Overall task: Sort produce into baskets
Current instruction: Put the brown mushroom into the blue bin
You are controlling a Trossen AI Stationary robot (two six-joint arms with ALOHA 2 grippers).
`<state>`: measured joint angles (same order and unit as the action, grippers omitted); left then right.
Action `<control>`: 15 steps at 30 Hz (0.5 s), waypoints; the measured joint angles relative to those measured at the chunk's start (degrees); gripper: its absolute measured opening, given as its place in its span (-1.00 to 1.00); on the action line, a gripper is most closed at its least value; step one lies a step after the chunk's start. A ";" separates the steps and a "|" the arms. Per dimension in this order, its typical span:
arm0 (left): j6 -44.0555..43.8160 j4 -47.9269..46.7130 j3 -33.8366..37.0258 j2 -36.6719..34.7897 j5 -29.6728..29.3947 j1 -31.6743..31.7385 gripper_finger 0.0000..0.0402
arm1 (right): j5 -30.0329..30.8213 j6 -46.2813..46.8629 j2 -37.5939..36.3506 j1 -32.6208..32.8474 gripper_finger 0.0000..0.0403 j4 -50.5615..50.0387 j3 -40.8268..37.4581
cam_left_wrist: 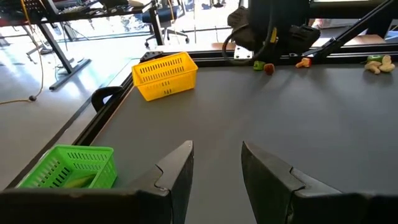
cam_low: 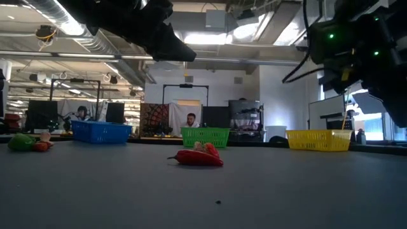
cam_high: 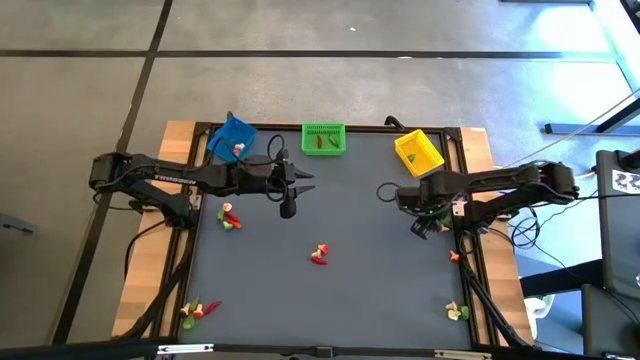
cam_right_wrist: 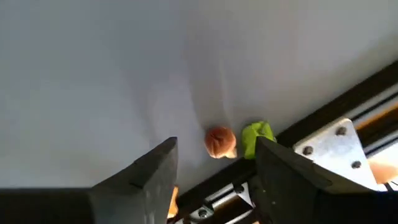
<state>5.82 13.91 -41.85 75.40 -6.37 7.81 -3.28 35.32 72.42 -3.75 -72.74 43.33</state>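
Observation:
The blue basket, green basket and yellow basket stand along the table's far edge. Produce lies scattered on the dark mat: a red piece mid-table, a red and green cluster at the left, and more pieces at the near left and near right. My right gripper points down, open, above a small orange piece and a green piece by the right rail, touching neither. My left gripper hovers open over the mat with nothing between its fingers.
A metal frame rail runs close beside the orange and green pieces at the table's right edge. Another small orange piece lies by that rail. Bare mat stretches across the middle and near side.

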 joint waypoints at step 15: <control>-0.09 0.00 0.00 0.00 0.00 -0.01 -0.35 | -5.70 -5.63 14.77 0.00 -0.08 -0.89 0.02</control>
<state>5.74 13.91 -41.85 75.40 -6.37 7.80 -8.98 29.69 87.19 -3.75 -73.63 43.35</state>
